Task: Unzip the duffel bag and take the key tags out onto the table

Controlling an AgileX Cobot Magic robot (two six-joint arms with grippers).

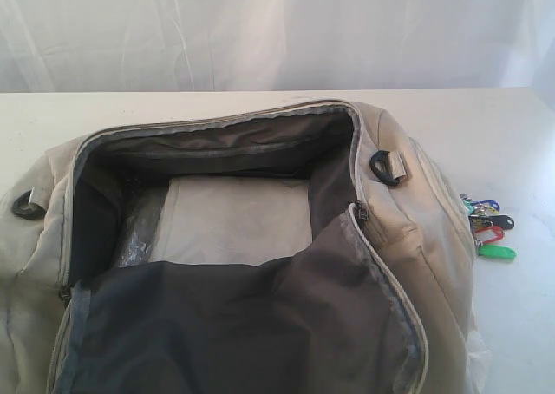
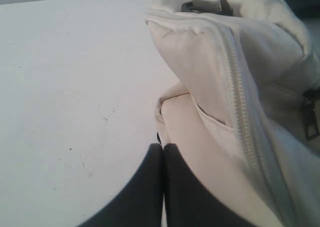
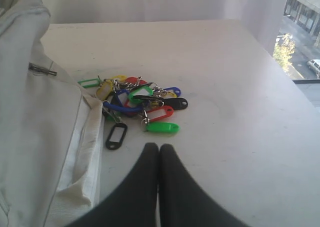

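The beige duffel bag (image 1: 408, 238) lies on the white table (image 1: 512, 142) with its top unzipped and the flap folded toward the camera, dark lining showing. The key tags (image 1: 490, 229) lie in a bunch on the table against the bag's right end; the right wrist view shows the same green, red, blue and black key tags (image 3: 137, 104) spread beside the bag (image 3: 45, 127). My right gripper (image 3: 158, 147) is shut and empty, a short way from the tags. My left gripper (image 2: 163, 147) is nearly shut beside the bag's other end (image 2: 235, 72). Neither arm shows in the exterior view.
Inside the bag lie a pale flat panel (image 1: 238, 216) and a clear plastic wrap (image 1: 139, 233). Black strap rings sit at both ends (image 1: 386, 168). A white curtain (image 1: 277, 29) hangs behind the table. The right wrist view shows the table's far edge with a window (image 3: 302, 37) beyond it.
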